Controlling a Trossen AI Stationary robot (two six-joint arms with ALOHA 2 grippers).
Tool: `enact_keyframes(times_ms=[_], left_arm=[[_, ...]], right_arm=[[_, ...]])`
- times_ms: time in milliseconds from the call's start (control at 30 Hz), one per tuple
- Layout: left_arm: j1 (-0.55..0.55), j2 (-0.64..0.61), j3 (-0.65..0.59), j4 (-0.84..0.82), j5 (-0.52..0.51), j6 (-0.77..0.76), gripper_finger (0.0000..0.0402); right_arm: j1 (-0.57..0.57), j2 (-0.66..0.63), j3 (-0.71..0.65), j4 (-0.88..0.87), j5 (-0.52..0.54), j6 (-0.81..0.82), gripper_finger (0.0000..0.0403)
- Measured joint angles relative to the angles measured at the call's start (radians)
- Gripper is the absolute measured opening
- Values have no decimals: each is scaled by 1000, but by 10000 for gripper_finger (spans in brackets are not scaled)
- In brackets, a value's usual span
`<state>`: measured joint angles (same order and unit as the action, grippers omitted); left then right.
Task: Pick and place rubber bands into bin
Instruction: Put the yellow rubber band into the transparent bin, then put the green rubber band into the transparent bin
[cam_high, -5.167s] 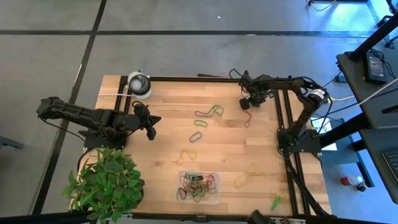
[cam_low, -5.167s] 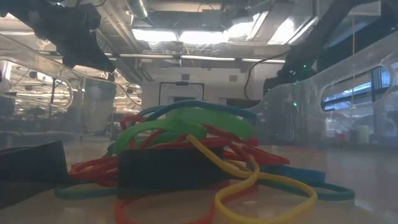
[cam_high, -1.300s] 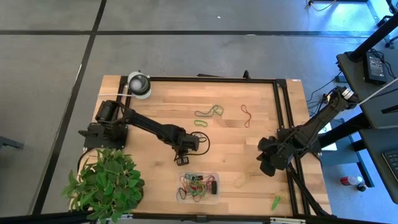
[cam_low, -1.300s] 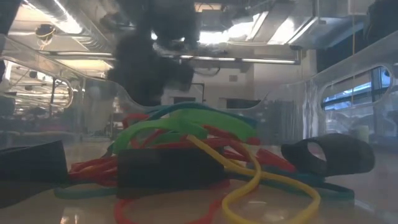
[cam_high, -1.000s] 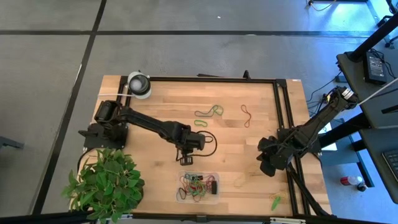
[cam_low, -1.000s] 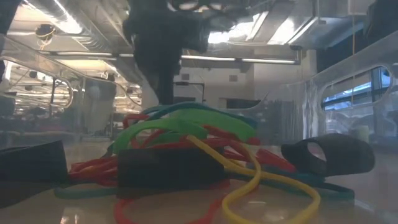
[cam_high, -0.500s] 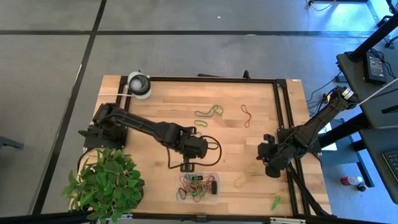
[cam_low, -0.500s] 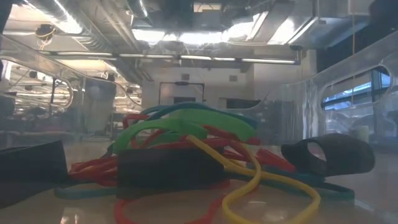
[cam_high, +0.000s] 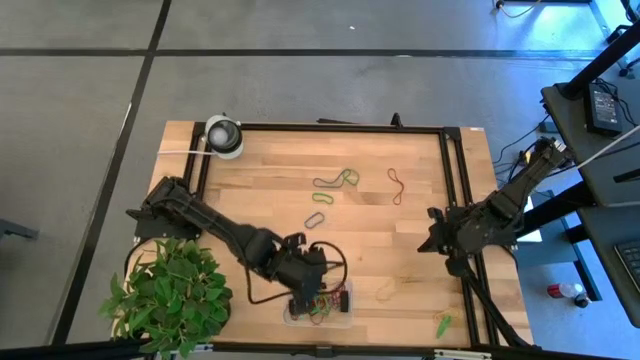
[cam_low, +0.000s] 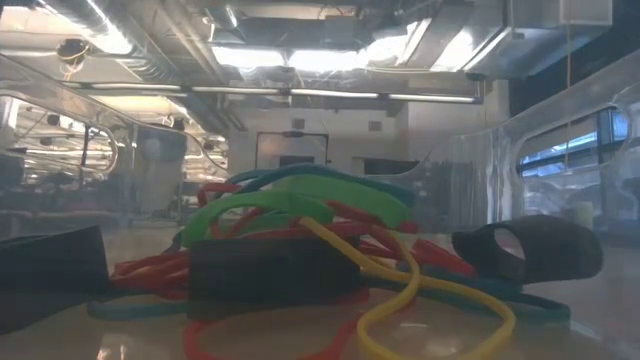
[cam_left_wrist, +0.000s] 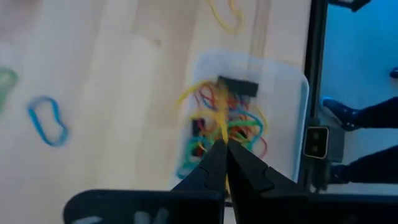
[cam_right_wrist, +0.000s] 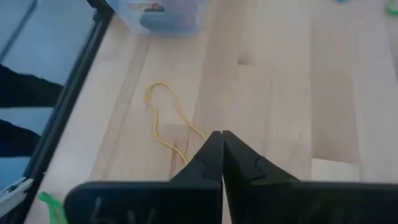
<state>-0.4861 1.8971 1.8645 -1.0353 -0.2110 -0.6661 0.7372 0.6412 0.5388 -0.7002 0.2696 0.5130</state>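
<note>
Left gripper (cam_high: 303, 296) low in the centre of the high view, right over the left end of the bin (cam_high: 343, 312); fingers (cam_left_wrist: 214, 163) pressed together on a yellow rubber band (cam_left_wrist: 219, 112) that runs up from the tips across the pile in the left wrist view. Bin near the bottom edge of the table (cam_high: 260, 170), a little right of the plant (cam_high: 170, 295), filled with a tangle of rubber bands (cam_high: 325, 302) in red, green, yellow and blue. Same tangle across the middle of the low view (cam_low: 300, 250), with a dark flat piece (cam_low: 270, 272) in front of it and a dark loop (cam_low: 527, 248) at the right.

Right gripper (cam_high: 433, 236) at the right side of the high view, beside the black frame rail (cam_high: 450, 180), fingers (cam_right_wrist: 214, 155) shut together with nothing between them; in the right wrist view, tips above bare wood with a loose yellow band (cam_right_wrist: 166, 118) just beyond.

More loose bands on the wood: green and dark ones (cam_high: 337, 180) and a red one (cam_high: 397, 183) upper centre, a green-blue one (cam_high: 316, 219) mid-table, a green one (cam_high: 442, 323) at the lower right corner. Round white-and-grey object (cam_high: 224, 134) at the upper left corner of the table.
</note>
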Motion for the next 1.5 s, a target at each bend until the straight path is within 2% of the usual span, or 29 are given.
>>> enact_keyframes(times_ms=[200,367,667,900,1000,1300,1500], left_arm=[[-17,112,0,60,98,-116,2],[-17,207,0,103,148,-143,2],[12,332,-1,98,163,-169,2],[27,374,-1,98,196,-169,9],[26,373,-1,99,197,-168,31],[43,303,12,91,222,-187,135],[103,207,56,83,251,-137,156]], right_arm=[[0,-140,-48,-6,-2,3,0],[0,-209,-66,1,-9,36,0],[0,-232,-69,0,-10,58,3],[0,-232,-69,0,-12,88,1],[0,-232,-69,0,-12,105,4],[0,-232,-69,-8,-12,98,6],[0,-232,-69,-11,-9,111,6]])
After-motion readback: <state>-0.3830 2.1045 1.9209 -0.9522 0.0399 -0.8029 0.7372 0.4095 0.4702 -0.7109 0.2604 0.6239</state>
